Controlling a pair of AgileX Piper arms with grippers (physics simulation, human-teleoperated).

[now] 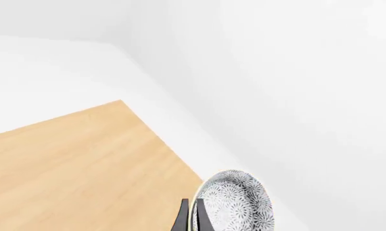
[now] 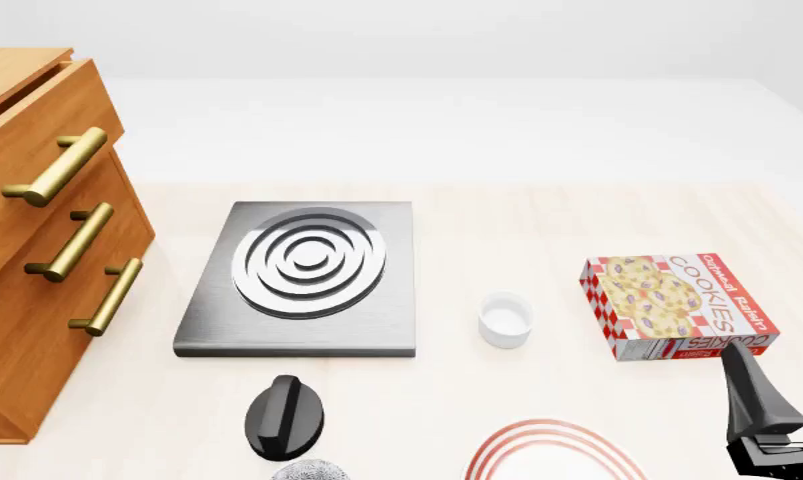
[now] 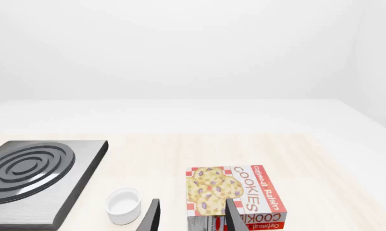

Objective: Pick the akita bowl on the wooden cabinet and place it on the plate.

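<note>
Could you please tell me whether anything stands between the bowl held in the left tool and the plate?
The black stove knob and another speckled bowl do. In the front view, both lie between the cabinet, where the bowl is gripped by the left tool, and the plate to its right. The cup and cookie box lie farther back.

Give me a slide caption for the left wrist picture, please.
Left hand gripping the rim of the speckled akita bowl above the wooden cabinet.
</note>
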